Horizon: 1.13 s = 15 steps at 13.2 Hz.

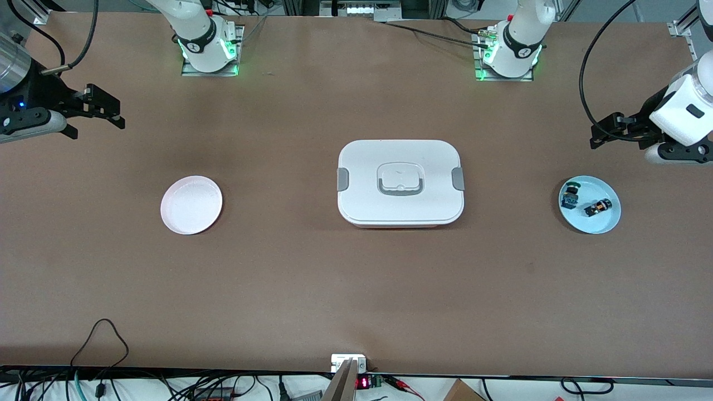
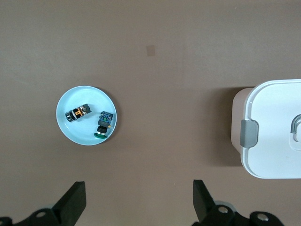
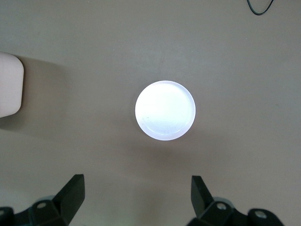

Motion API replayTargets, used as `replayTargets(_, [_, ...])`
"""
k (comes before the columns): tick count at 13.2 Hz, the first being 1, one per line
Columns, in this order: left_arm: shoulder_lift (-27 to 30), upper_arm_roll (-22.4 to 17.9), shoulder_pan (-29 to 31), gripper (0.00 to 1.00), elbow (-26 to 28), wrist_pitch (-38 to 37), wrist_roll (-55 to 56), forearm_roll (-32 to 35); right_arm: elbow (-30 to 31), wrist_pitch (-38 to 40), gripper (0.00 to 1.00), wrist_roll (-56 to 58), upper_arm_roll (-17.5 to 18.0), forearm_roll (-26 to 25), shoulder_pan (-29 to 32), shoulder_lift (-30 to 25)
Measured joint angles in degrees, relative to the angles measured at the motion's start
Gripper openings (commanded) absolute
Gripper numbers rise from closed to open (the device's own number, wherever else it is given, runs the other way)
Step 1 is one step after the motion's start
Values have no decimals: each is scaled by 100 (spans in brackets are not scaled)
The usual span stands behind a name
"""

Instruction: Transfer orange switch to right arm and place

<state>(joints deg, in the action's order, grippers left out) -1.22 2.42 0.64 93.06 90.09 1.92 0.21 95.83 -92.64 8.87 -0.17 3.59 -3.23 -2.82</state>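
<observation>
Brown tabletop (image 1: 356, 289) stretches wide, with three things set well apart in a row across its middle and bare surface between them. At the right arm's end, the right gripper (image 1: 111, 115) hangs in the air over bare table near that edge, fingers spread wide and holding nothing; its fingertips (image 3: 73, 190) frame the white plate (image 1: 191, 204) in the right wrist view. That white plate lies nearer to the front camera than the gripper. At the centre sits a white lidded box (image 1: 400, 182) with grey side clips. Toward the left arm's end lies a light blue plate (image 1: 604, 221) close to the table edge. On it rests the orange switch (image 1: 597, 208), just beside a green-capped switch (image 1: 569, 195), apart from it. The left gripper (image 1: 597, 135) hovers over bare table beside that plate, fingers spread wide, gripping nothing.
</observation>
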Motion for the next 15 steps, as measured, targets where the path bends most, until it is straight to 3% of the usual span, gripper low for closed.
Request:
replayTargets(9, [-41, 0, -1, 100, -2, -71, -4, 0, 0, 0, 100, 0, 0, 0, 0, 0])
replayTargets(15, [-464, -61, 75, 100, -23, -122, -4, 9, 0, 0, 100, 0, 0, 0, 0, 0])
